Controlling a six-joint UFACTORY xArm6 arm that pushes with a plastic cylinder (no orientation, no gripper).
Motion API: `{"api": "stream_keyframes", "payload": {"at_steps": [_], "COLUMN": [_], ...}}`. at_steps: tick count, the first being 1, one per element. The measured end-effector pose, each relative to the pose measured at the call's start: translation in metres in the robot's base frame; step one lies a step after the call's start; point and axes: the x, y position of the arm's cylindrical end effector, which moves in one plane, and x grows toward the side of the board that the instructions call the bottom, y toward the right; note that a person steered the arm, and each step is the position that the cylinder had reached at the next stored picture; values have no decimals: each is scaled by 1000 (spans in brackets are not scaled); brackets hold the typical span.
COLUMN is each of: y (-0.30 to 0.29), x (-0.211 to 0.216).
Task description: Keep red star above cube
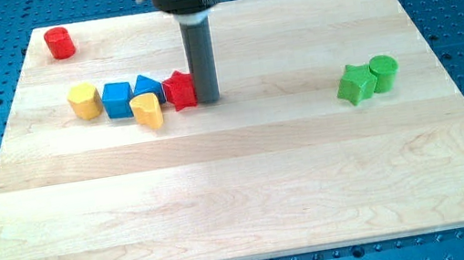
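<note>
Eight blocks: two red (59,42) (179,90), two yellow (84,101) (147,110), two blue (117,99) (147,85), two green (354,83) (384,72).

Blue triangle (147,85) and yellow heart (147,110) block red star's (179,90) left.

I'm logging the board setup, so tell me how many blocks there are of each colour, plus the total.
Red: 2, the red cylinder and the red star, which touches my tip on the tip's left in the view.
Yellow: 2, at and.
Blue: 2, the blue cube and another blue block.
Green: 2, the green star and green cylinder.
Total: 8
</note>
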Motion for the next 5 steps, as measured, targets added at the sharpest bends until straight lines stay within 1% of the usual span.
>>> {"api": "stream_keyframes", "payload": {"at_steps": [1, 2, 3, 4, 5], "y": [-30, -45, -26, -20, -82], "x": [-7, -97, -92, -131, -148]}}
